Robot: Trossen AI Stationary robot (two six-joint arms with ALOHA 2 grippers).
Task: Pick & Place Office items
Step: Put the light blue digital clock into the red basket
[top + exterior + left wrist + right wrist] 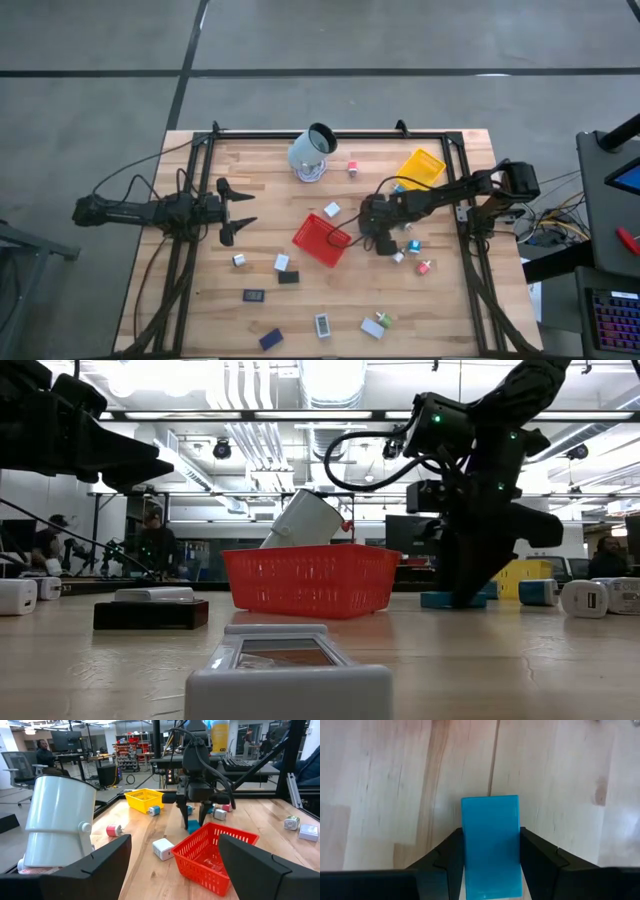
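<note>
**Item: teal block, mid-pick, right of frame centre**

Step in hand: grasp. In the high view the right gripper [384, 243] stands low over the table [200, 300] just right of the red tray [322, 240]. In the right wrist view its fingers [447, 857] press both long sides of the teal block [490, 845], jaws narrowed onto it; the block looks to rest on the wood.

Next move, by judgement: lift straight up, then carry to a tray.

Appearance: flat rectangle, plain bright teal, smooth face, square corners.

Left gripper [238, 211]: centre left, fingers spread wide, holding nothing.
</note>
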